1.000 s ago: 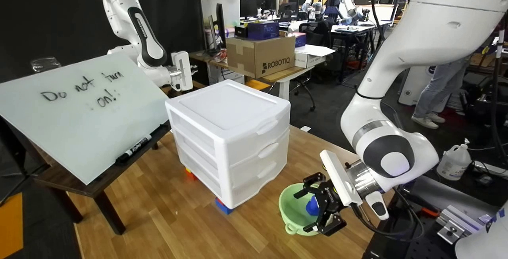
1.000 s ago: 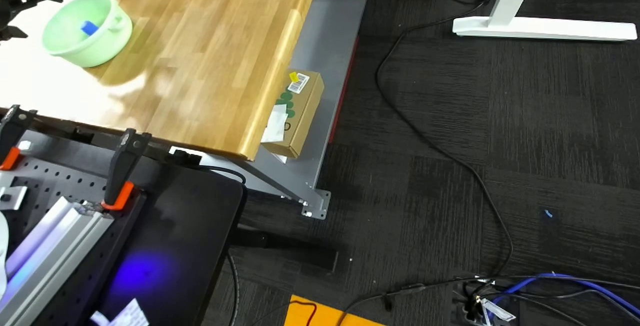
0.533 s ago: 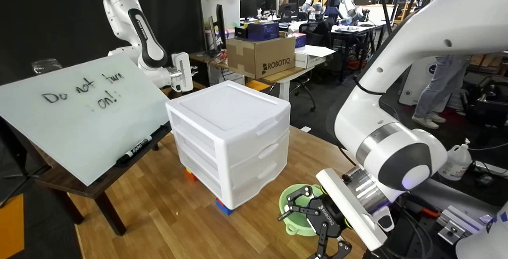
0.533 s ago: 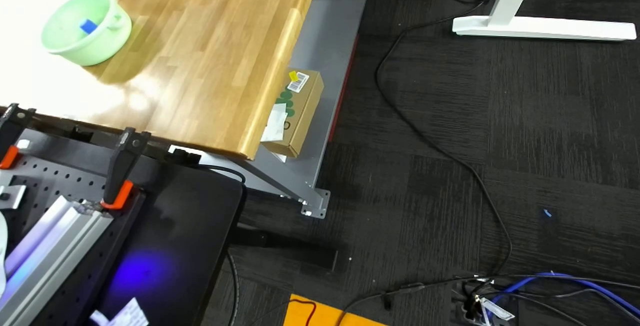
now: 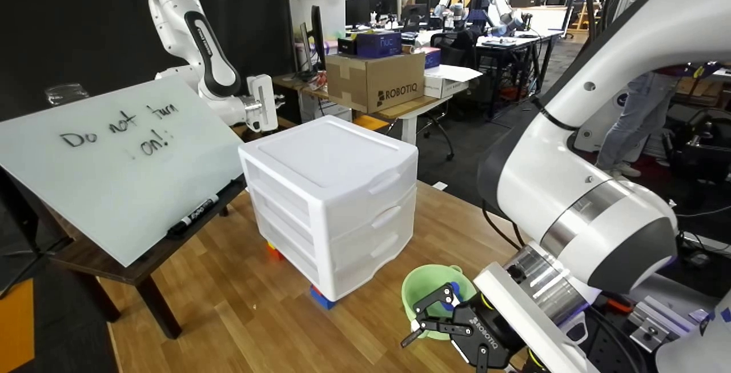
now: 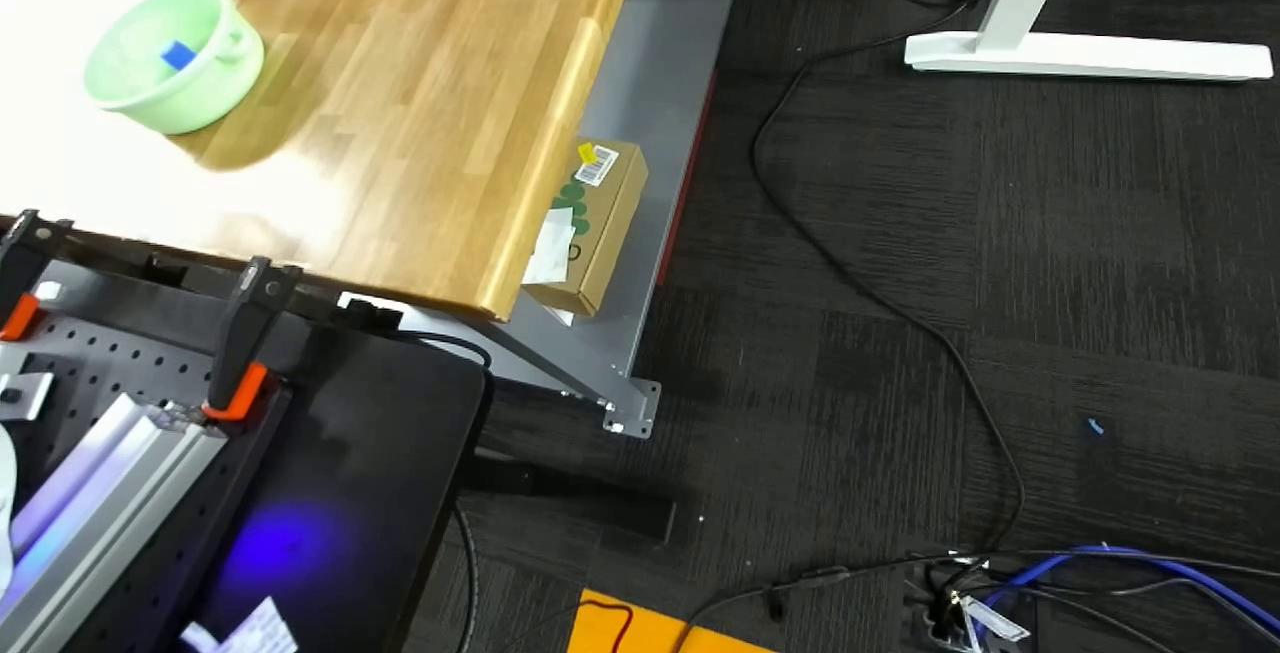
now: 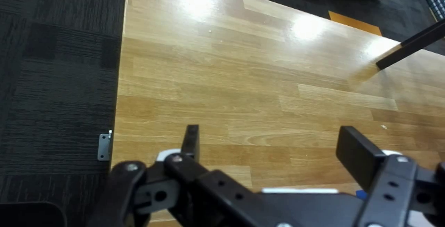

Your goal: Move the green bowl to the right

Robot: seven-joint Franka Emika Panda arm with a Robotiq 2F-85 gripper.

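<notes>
Lime-green plastic formed the bowl (image 6: 200, 93), which stood upright on the worktop (image 6: 400, 113), between the white drawer unit (image 5: 342, 201) and the edge beside the black side table (image 6: 400, 393), well apart from the corner by that table, with a blue object (image 6: 178, 55) lying inside. The fingers (image 7: 359, 159) were spread wide and had nothing between them; in an exterior view they crossed in front of the bowl (image 5: 422, 290), yet it was absent from the wrist view, so they probably hung clear of it. No carry was in progress, since the bowl rested ungripped. Whether its spot already met the request, the pictures did not settle. If it did, perhaps only drawing back remained; if not, nearly everything was left — reaching, gripping, shifting and letting go — with worktop to spare towards the right-hand edge (image 6: 545, 173) in an exterior view.
</notes>
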